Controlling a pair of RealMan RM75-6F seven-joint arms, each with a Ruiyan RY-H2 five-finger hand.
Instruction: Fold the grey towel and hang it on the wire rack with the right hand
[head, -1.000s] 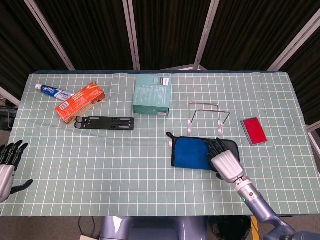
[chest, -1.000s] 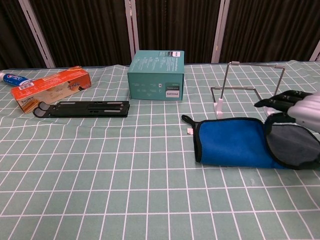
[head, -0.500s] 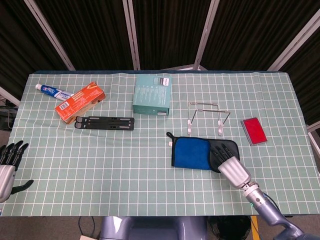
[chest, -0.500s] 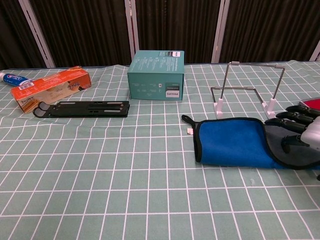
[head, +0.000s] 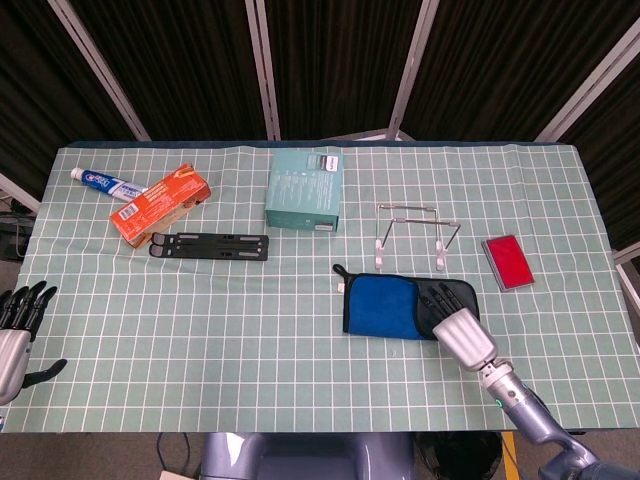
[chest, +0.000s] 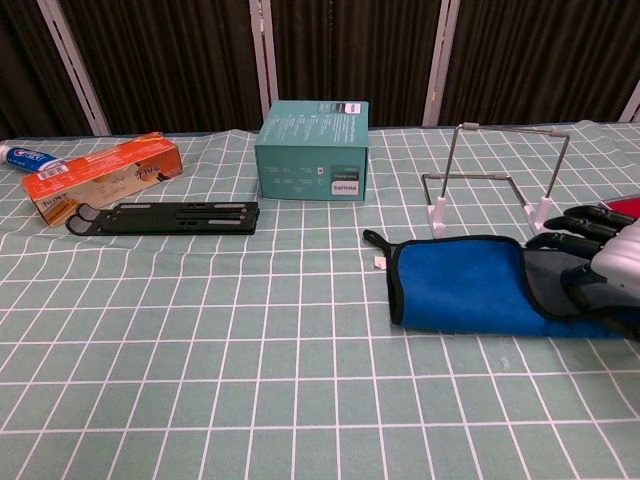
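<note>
The towel (head: 380, 305) lies flat on the table just in front of the wire rack (head: 415, 235), blue side up, with a grey flap showing at its right end (chest: 545, 280). My right hand (head: 455, 322) rests on that grey end, fingers (chest: 580, 232) stretched apart and pointing toward the rack (chest: 500, 160). Its thumb is hidden, so I cannot see any grip on the cloth. The rack stands upright and bare on white feet. My left hand (head: 18, 330) hangs at the table's front left edge, fingers apart, holding nothing.
A teal box (head: 306, 188) stands left of the rack. A black folding stand (head: 210, 245), an orange carton (head: 160, 203) and a toothpaste tube (head: 108, 185) lie at the back left. A flat red object (head: 507, 262) sits right of the rack.
My right hand has come down from above the towel's right end and settled on it, sliding slightly back toward me. Less of the grey flap shows. The left hand is still.
</note>
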